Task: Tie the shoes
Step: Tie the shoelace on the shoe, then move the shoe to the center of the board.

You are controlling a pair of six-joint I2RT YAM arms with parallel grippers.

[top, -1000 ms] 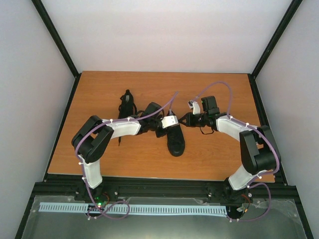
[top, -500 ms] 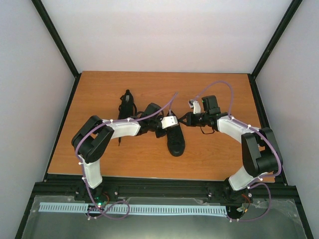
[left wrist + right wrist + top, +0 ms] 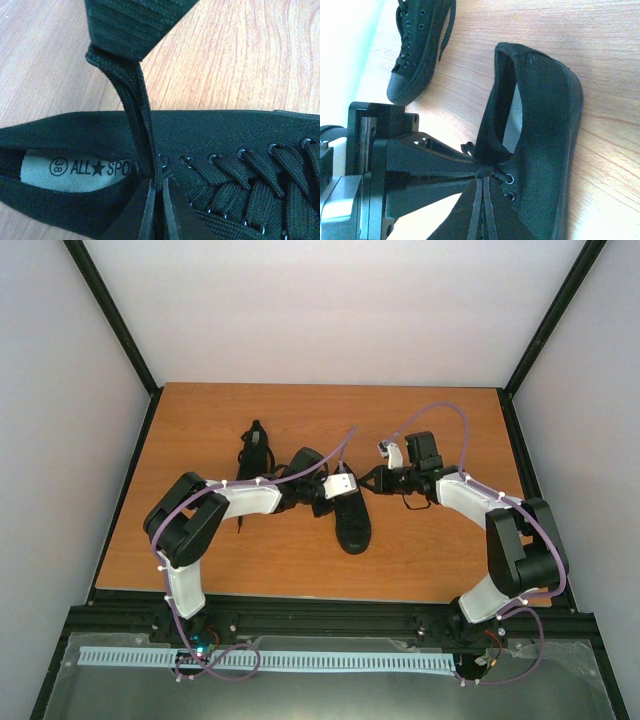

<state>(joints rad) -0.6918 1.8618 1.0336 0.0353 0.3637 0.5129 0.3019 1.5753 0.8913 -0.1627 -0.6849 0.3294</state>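
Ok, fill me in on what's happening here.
Two robot arms are working on one black sneaker in the middle of the table. The left gripper and the right gripper are both shut on its lace beside the top eyelets, the lace stretched between them. No bow shows yet. The other sneaker lies apart, farther back, untouched.
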